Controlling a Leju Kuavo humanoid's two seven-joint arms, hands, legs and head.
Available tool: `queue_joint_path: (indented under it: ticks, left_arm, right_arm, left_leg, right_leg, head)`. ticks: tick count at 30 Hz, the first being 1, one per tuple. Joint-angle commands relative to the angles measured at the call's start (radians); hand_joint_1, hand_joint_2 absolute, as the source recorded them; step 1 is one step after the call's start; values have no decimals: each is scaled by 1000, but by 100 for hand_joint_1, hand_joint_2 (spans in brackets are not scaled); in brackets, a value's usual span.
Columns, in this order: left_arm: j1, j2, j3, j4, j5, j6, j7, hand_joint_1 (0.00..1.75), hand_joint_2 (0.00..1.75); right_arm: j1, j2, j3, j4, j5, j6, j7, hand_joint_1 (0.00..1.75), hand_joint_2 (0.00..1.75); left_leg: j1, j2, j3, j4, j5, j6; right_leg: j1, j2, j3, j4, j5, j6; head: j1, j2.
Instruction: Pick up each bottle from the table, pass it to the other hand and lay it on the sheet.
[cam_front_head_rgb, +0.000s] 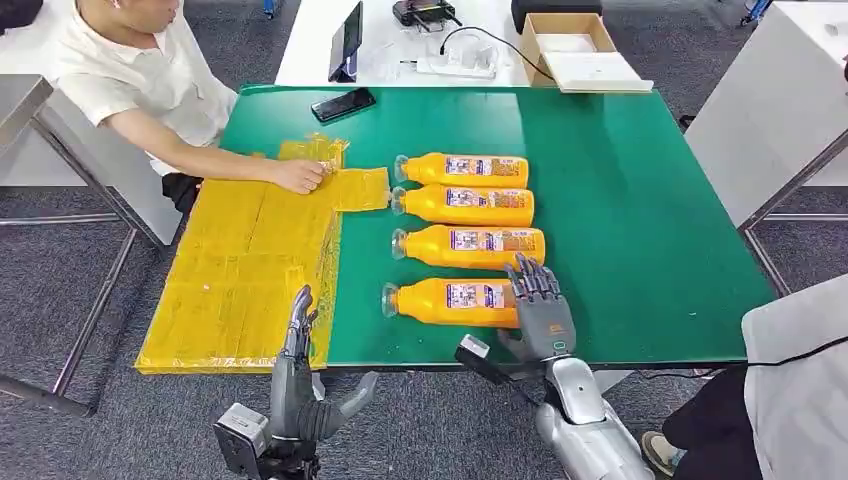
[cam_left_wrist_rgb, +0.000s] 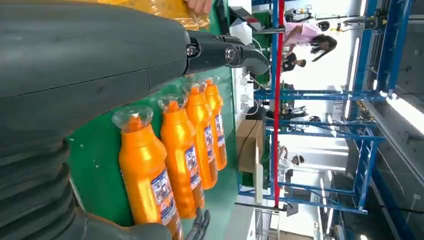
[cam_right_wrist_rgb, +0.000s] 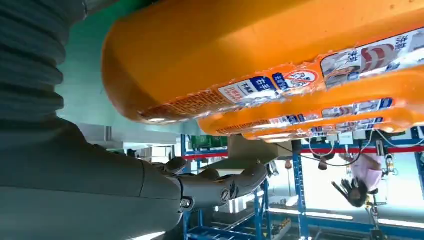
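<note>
Probably workshop: blue racking (cam_left_wrist_rgb: 367, 150), worktables (cam_front_head_rgb: 620, 200)

Blue-and-white printed labels on four orange bottles (cam_front_head_rgb: 462, 169), print too small to read. Chinese characters on nearest bottle's label (cam_right_wrist_rgb: 280, 85), blurred, plus red prohibition-circle sign at 3 o'clock of them.

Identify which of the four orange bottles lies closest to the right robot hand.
The bottle nearest the table's front edge: the right robot hand is at its base end, while the other three lie farther back.
</note>
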Motion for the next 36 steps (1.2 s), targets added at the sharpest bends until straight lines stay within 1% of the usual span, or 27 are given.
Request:
queue_joint_path:
  ticks: [1,2,3,5,6,8,9,12,13,15,16,17,19,20,21,22,23,24,25,26,27,29,30,31,34,36]
  left_arm:
    - [-12,7,3,26,2,0,7,0,175]
    - [-12,7,3,26,2,0,7,0,175]
    - [-12,7,3,26,2,0,7,0,175]
    - [-12,7,3,26,2,0,7,0,175]
    - [-12,7,3,26,2,0,7,0,175]
    - [-11,7,3,23,1,0,7,0,175]
    - [-11,7,3,24,-1,-1,9,0,175]
    - [-9,9,2,22,-3,-10,16,0,175]
    - [-9,10,1,22,-6,-11,18,0,175]
    - [-10,10,-1,25,-11,-18,30,0,175]
    - [-10,11,-2,26,-10,-25,36,0,175]
    - [-9,11,-4,28,-12,-30,39,0,175]
    - [-4,2,-3,27,-14,-33,42,0,175]
    - [-5,3,-6,28,-10,-43,51,0,175]
    - [-2,1,-9,25,-8,-50,57,0,175]
    - [-3,7,-21,27,12,-86,91,0,175]
    - [-6,8,-19,33,15,-94,98,0,175]
    - [-10,9,-19,39,14,-97,97,0,175]
    - [-13,10,-19,43,16,-103,99,0,175]
    - [-16,10,-16,49,29,-123,103,0,175]
    - [-18,9,-15,51,31,-125,104,0,175]
    - [-19,10,-14,51,31,-125,104,0,175]
    - [-20,9,-12,53,33,-129,105,0,175]
    - [-21,9,-11,54,34,-132,105,0,175]
    - [-27,8,-10,52,31,-142,101,0,175]
    - [-29,8,-10,51,31,-142,101,0,175]
  right_arm:
    - [-59,5,-13,96,1,5,6,0,175]
    - [-59,5,-13,96,1,5,6,0,175]
    - [-59,5,-13,96,1,5,6,0,175]
    - [-59,5,-13,96,1,5,6,0,175]
    - [-59,5,-13,96,1,5,6,0,175]
    - [-58,5,-13,95,-5,19,6,0,175]
    - [-60,6,-13,94,-13,33,4,0,175]
    - [-63,14,-14,95,-70,100,-16,0,175]
    - [-66,15,-7,103,-67,113,-11,0,175]
    - [-78,14,7,124,-67,159,17,0,175]
    - [-83,13,10,131,-67,176,30,0,175]
    - [-91,9,19,138,-61,190,41,0,175]
    - [-105,7,22,153,-71,224,47,0,175]
    - [-116,8,19,165,-94,255,43,0,175]
    - [-122,7,21,171,-103,273,37,0,175]
    - [-135,11,21,206,-139,371,27,0,175]
    - [-142,10,36,233,-146,405,29,0,175]
    - [-148,11,39,257,-158,426,30,0,175]
    - [-152,9,44,271,-157,435,31,0,175]
    - [-159,9,46,300,-174,460,26,26,175]
    - [-162,6,47,309,-179,470,24,133,175]
    - [-162,4,46,309,-180,470,23,133,175]
    - [-167,3,49,317,-184,480,19,162,175]
    - [-169,1,52,322,-189,488,15,175,175]
    - [-182,-4,55,343,-215,501,5,175,175]
    - [-183,-6,55,343,-215,501,5,175,175]
  left_leg:
    - [0,2,4,-1,-1,-1]
    - [0,3,6,-1,-3,-2]
    - [0,2,3,-1,-1,-1]
    - [1,3,6,-1,-2,-2]
    - [0,1,3,-1,-1,-1]
    - [0,3,6,-1,-2,-2]
    - [0,2,4,0,-1,-1]
    - [1,3,7,-1,-3,-2]
    - [0,3,3,-1,-1,-1]
    - [1,4,6,0,-3,-2]
    - [0,2,3,-1,-1,-1]
    - [1,3,5,-1,-2,-2]
    - [1,3,6,-1,-2,-2]
    - [0,2,4,-1,-1,-1]
    - [1,3,6,-1,-2,-2]
    - [1,4,7,-1,-2,-2]
    - [0,2,5,-1,-1,-1]
    - [1,4,7,-1,-2,-2]
    - [0,2,4,-1,0,-1]
    - [1,3,8,-1,-1,-2]
    - [1,2,8,-2,-1,-1]
    - [1,3,10,-2,-1,-1]
    - [1,4,14,-3,-1,-2]
    - [1,5,13,-2,-1,-1]
    - [1,6,17,-1,-3,-1]
    - [1,4,18,-2,-2,-2]
  right_leg:
    - [1,1,4,-1,-1,-2]
    - [1,1,5,-1,-2,-2]
    - [1,1,3,0,-1,-1]
    - [1,1,5,0,-2,-2]
    - [0,0,3,0,-1,-1]
    - [1,0,5,0,-2,-2]
    - [1,0,3,0,-1,-2]
    - [1,1,6,-1,-2,-3]
    - [0,1,3,0,-1,-2]
    - [1,2,5,0,-2,-3]
    - [1,1,3,0,-1,-2]
    - [1,1,4,-1,-1,-2]
    - [1,1,5,0,-2,-2]
    - [1,1,3,-1,-1,-1]
    - [1,1,5,-1,-1,-2]
    - [1,1,6,-1,-2,-3]
    - [1,0,4,-1,-1,-2]
    - [1,1,6,-1,-1,-2]
    - [1,0,4,-1,0,-1]
    - [1,0,7,-2,-1,-2]
    - [1,0,7,-2,0,-2]
    - [1,0,9,-2,0,-2]
    - [2,0,12,-4,0,-3]
    - [1,0,12,-3,0,-2]
    - [1,2,14,-3,0,-2]
    - [2,-1,16,-4,0,-3]
  head:
    - [0,0]
    - [0,0]
    - [0,0]
    - [0,0]
    - [0,0]
    - [0,0]
    - [0,0]
    - [0,0]
    - [0,0]
    - [0,0]
    - [0,0]
    - [0,0]
    - [0,0]
    - [0,0]
    - [0,0]
    - [0,0]
    - [0,0]
    - [0,0]
    - [0,0]
    - [0,0]
    - [0,0]
    - [0,0]
    - [0,0]
    - [0,0]
    - [0,0]
    - [0,0]
